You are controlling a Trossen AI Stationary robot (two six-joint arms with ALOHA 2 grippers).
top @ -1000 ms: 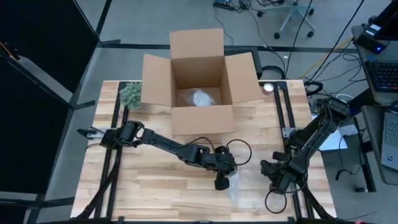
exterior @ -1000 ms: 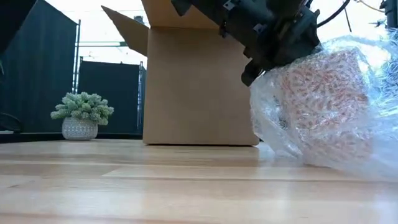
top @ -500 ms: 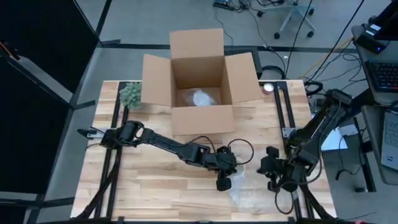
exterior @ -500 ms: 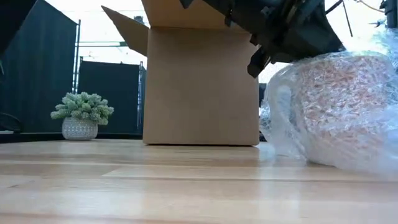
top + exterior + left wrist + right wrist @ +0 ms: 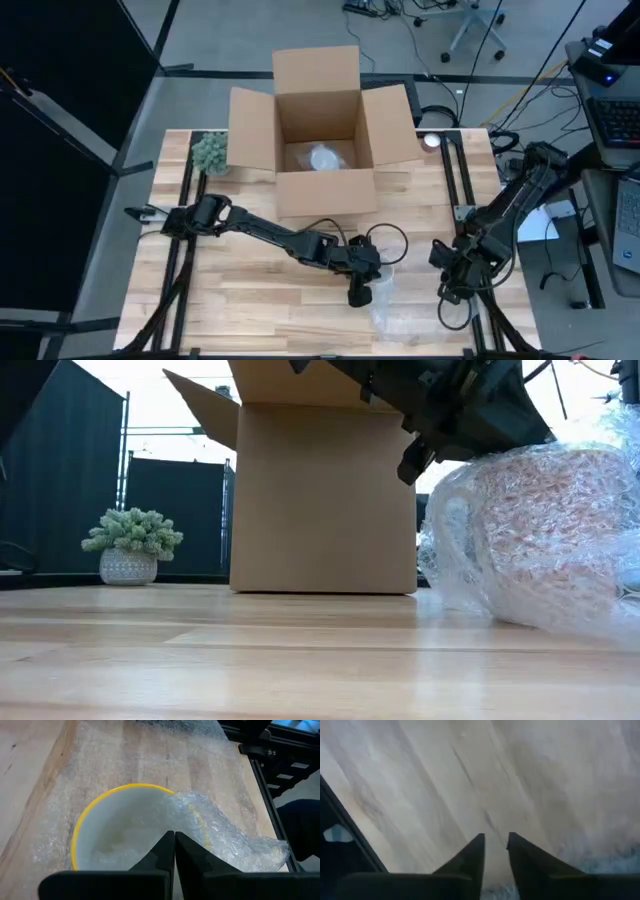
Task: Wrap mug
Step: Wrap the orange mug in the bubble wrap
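The mug [image 5: 545,530], white inside with a yellow rim [image 5: 95,805], stands on the table near the front right, swathed in bubble wrap [image 5: 215,827]. One fold of the wrap lies over its mouth. My left gripper [image 5: 174,837] is shut just above the mouth and points down at it; the low view shows it at the mug's upper left [image 5: 412,460]. My right gripper [image 5: 447,288] hovers to the mug's right over the table, its fingers [image 5: 476,851] a little apart with nothing between them. My left gripper comes at the mug's mouth from above with shut fingers, beside the fold of wrap [image 5: 192,807] that lies over the rim. Whether the fingertips touch the wrap or the mug cannot be told.
An open cardboard box [image 5: 320,140] with a wrapped bundle inside stands at the far middle. A small potted plant [image 5: 211,152] sits at the far left. Loose bubble wrap [image 5: 400,318] trails from the mug toward the near edge. Bare wood lies to the front left.
My left gripper has risen off the wrap at the mug's top, and the wrapped mug has settled from a tilt to nearly upright. My right gripper has moved a little toward the mug, then drawn back toward the table's right edge.
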